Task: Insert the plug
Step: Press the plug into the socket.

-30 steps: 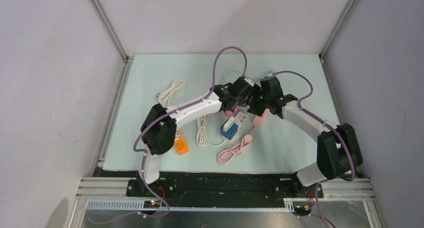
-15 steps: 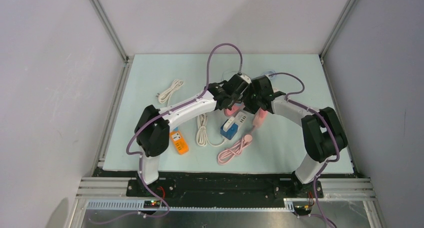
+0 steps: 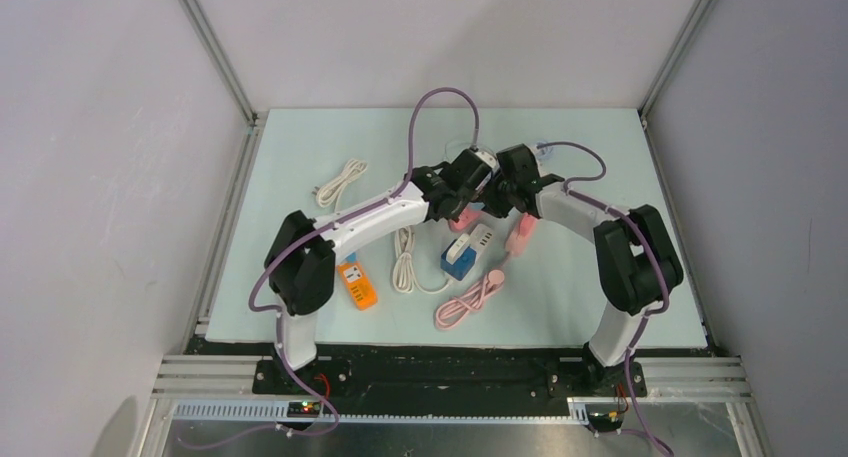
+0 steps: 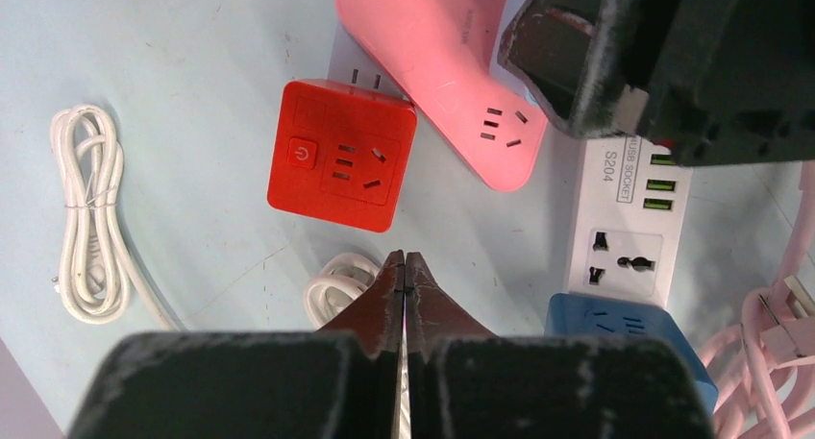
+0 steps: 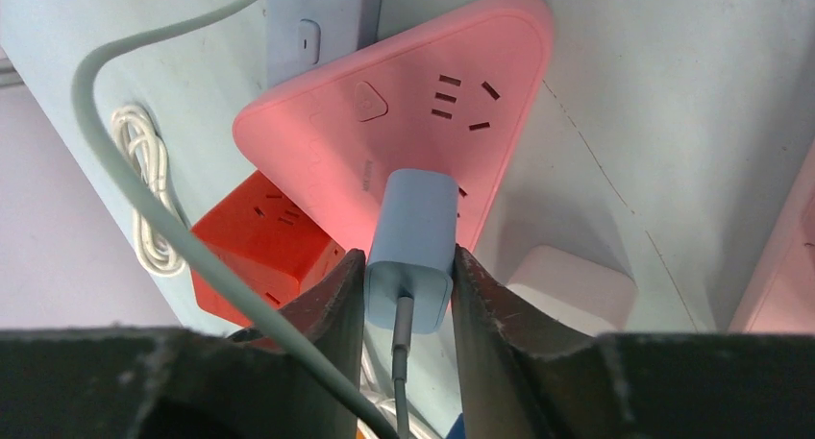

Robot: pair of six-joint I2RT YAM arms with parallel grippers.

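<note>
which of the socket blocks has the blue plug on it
The pink triangular plastic socket block: the pale blue plastic plug, gripped by the right fingers, stands against its face. The red square socket block shows a bare face.

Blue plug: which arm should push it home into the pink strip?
Right. The right gripper is closed on the blue plug, which stands against the face of the pink strip. The left gripper is shut and empty, hovering over the red socket cube.

Left gripper (image 4: 404, 266): jaws pressed tight together, tips touching. Right gripper (image 5: 408, 266): jaws clamp plug (image 5: 411, 230) from both sides.
</note>
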